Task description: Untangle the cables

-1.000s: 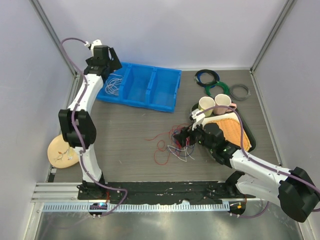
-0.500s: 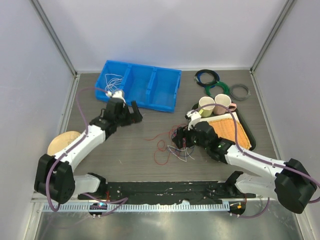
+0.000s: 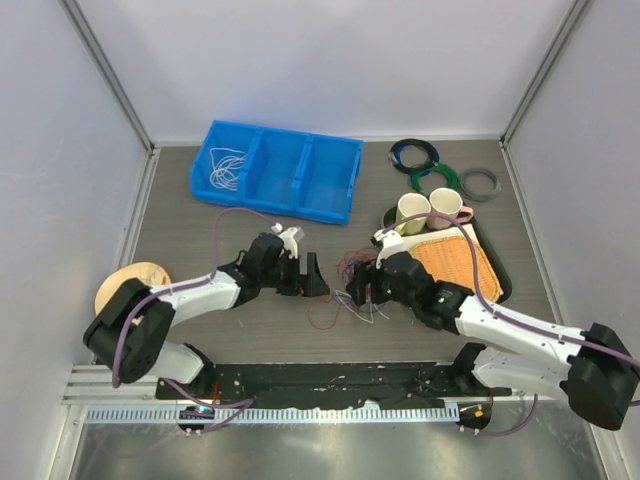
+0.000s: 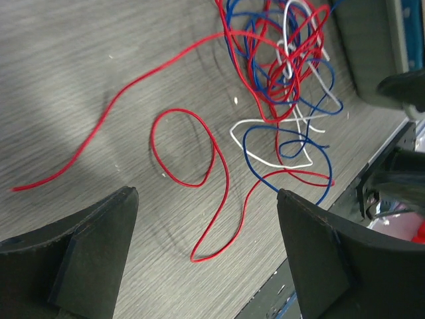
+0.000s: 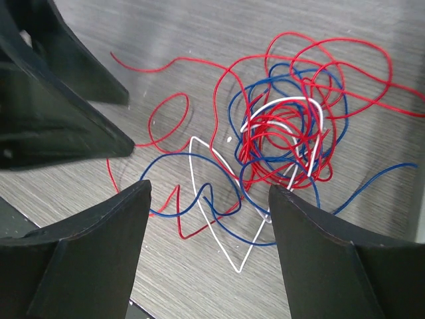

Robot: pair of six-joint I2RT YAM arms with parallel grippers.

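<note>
Left gripper (image 3: 312,282): low over the table, fingers spread wide with nothing between them. A loose red loop (image 4: 192,149) lies on the wood beneath.
Right gripper (image 3: 358,286): faces the left one, fingers parted and empty, hanging over the knot.
Cables (image 5: 285,136): red, blue and white strands in one tangle on the tabletop, between the two grippers.
Tray (image 3: 503,288): right of the tangle, carrying an orange mat and two cups (image 3: 412,210).
Blue bin (image 3: 340,205): at the back, with white wire (image 3: 225,170) in its left compartment.
Coiled rings (image 3: 430,170): back right corner.

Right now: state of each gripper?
Left gripper: open, holding nothing.
Right gripper: open, holding nothing, over the cables.
</note>
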